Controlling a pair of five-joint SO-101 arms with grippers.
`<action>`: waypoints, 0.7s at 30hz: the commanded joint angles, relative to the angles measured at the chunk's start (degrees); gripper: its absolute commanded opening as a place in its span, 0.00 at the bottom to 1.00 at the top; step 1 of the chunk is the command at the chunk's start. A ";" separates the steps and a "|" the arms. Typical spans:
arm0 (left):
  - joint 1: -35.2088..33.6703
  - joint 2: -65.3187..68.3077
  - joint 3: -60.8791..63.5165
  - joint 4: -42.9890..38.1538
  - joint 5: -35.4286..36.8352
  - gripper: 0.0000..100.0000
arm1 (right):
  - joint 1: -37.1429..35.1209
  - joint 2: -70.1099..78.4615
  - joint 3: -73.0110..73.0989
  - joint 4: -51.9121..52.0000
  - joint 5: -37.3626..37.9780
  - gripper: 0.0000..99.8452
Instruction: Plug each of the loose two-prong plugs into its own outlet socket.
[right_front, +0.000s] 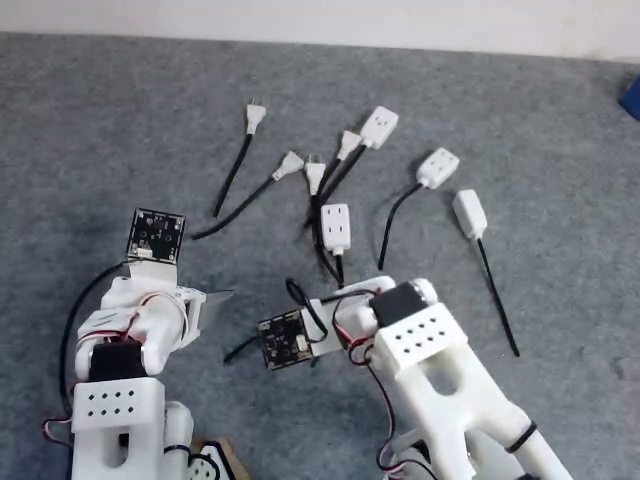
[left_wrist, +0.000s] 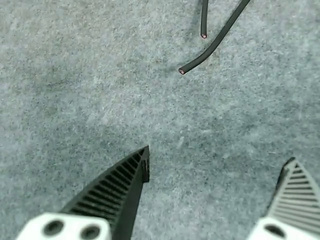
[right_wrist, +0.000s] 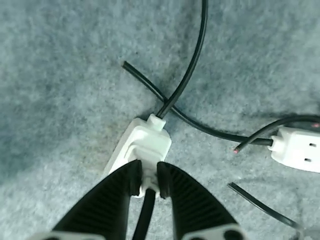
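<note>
As the right wrist view shows it, right gripper (right_wrist: 148, 186): pressed together on the held plug (right_wrist: 148, 178), whose black cord runs back between the fingers.
Held plug: white, touching the broad face of the white socket (right_wrist: 142, 145). Prongs hidden, so I cannot tell whether it is fully seated.
Socket lead: leaves the far end and crosses another black cord on the grey carpet (right_wrist: 60, 100).
Left gripper (left_wrist: 220, 156): spread wide and empty, over bare carpet at the lower left of the high view. A cut cord end (left_wrist: 181, 71) lies well ahead of it.
Loose plugs: top plug (right_front: 255, 117), middle plug (right_front: 289, 164) and third plug (right_front: 315, 175), left of centre in the upper half of the high view.
Free sockets: centre socket (right_front: 336, 228) at mid-frame; square socket (right_front: 437, 167) and long socket (right_front: 469, 213) to its right.
Step (judged): mating the first pair, at or near the final push.
Next move (judged): press straight down into the socket's face. The socket lies free and may slide, so bracing it with the left gripper looks wise. Release only once plug and socket sit flush.
</note>
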 joint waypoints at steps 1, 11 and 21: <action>-0.13 -0.13 -0.57 -0.88 0.35 0.40 | -0.75 0.48 3.38 -1.27 -0.88 0.01; -0.13 -0.13 -0.66 -0.88 0.35 0.40 | -1.10 -0.22 -10.86 11.03 -9.76 0.07; -0.13 -0.13 -0.57 -0.88 0.35 0.40 | -1.01 0.22 -34.95 25.80 -19.69 0.42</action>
